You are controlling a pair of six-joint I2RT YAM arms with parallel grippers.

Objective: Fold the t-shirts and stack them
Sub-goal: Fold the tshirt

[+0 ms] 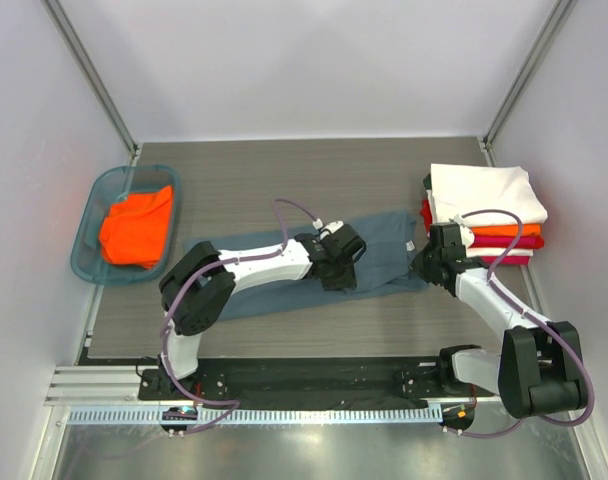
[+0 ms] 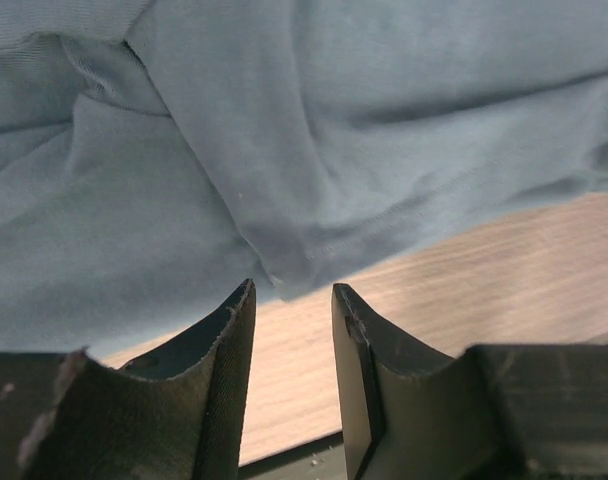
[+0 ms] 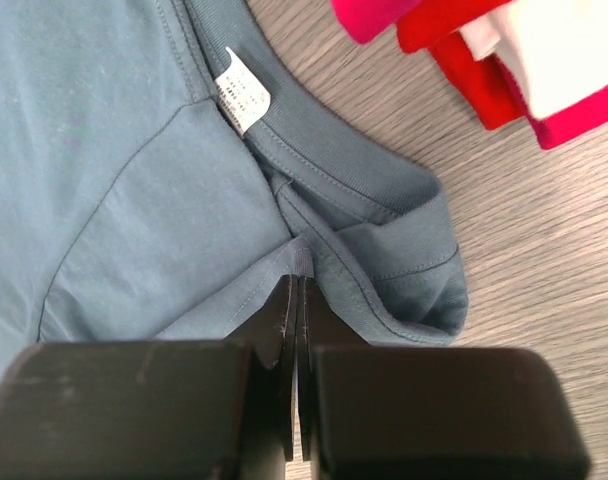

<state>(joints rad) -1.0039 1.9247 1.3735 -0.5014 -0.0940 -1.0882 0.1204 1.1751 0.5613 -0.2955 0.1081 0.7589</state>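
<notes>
A slate blue-grey t-shirt (image 1: 384, 245) lies stretched across the middle of the table, its collar end toward the right. My right gripper (image 1: 421, 262) is at that end. In the right wrist view it (image 3: 298, 280) is shut on a pinched fold of the shirt (image 3: 114, 180) just below the collar, near the white neck label (image 3: 242, 92). My left gripper (image 1: 341, 272) hovers over the shirt's near edge. In the left wrist view it (image 2: 292, 290) stands open, with bare table between its fingers and the shirt's hem (image 2: 334, 130) just past the tips.
A stack of folded shirts stands at the back right, white (image 1: 484, 192) on top, orange (image 1: 504, 230) and red (image 1: 514, 243) beneath, close to my right gripper. A teal basket (image 1: 104, 182) at the left holds an orange shirt (image 1: 136, 228).
</notes>
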